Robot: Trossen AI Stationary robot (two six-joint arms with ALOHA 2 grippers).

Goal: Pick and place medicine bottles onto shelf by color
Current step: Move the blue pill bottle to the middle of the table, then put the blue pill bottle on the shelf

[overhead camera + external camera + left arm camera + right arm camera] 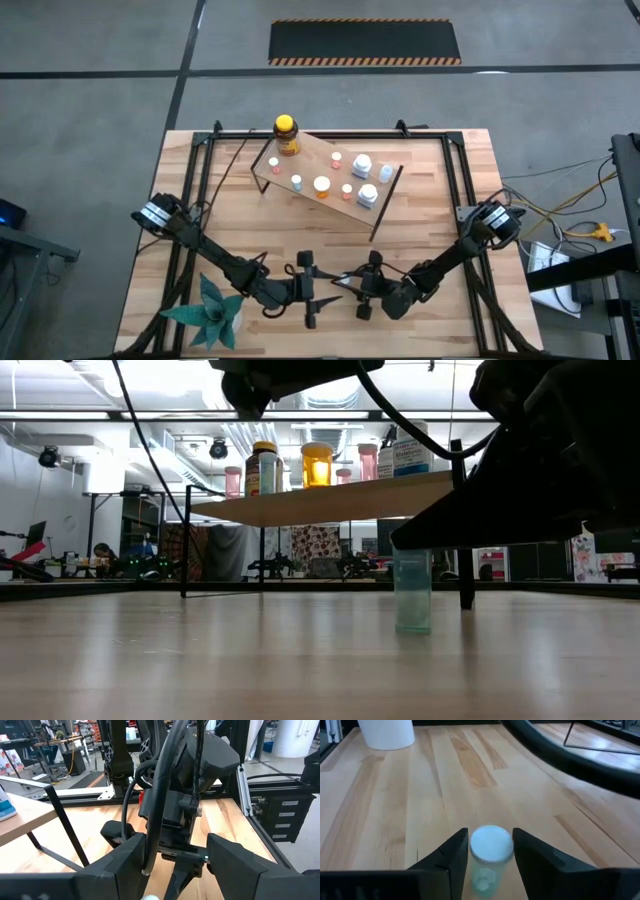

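A small clear bottle with a pale teal cap (491,843) stands upright on the bench (395,810), right between the two dark fingers (445,857) of the right claw (341,283). The fingers flank it closely on both sides with no gap showing, so the claw is gripping the bottle. In the low view the same bottle (412,592) rests on the wood under the dark bulk of the arm.

The left claw (335,285) faces the right one near the bench's front edge, tip to tip, its fingers (125,857) spread apart and holding nothing.

Beyond both claws, well apart, stands the shelf (310,160) on black legs, carrying the amber bottle with yellow cap (286,135) at one corner and small capped bottles, among them an orange one (322,185) with a white cap. Beside the left arm's elbow stands a green paper plant (213,310).
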